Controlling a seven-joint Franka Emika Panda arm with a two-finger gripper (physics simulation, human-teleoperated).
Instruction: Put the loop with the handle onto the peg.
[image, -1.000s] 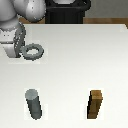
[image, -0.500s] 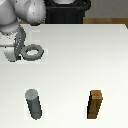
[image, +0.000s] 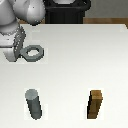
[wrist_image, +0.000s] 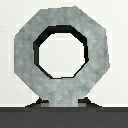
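The loop with the handle is a grey faceted ring with an octagonal hole, at the exterior view's left. My gripper is shut on its short handle, and the ring sticks out flat toward the exterior view's right. In the wrist view the loop fills most of the picture. Its handle tab runs down into the dark gripper body, with my fingertips showing on either side of the tab. The peg, an upright dark grey cylinder, stands nearer the front edge, almost straight in front of the ring and well apart from it.
A brown wooden square-sided block stands upright to the exterior view's right of the peg. The white table carries everything. A black robot base sits at the table's far edge.
The gripper and the held loop have drifted slightly toward the table's front. The peg and the block have not moved.
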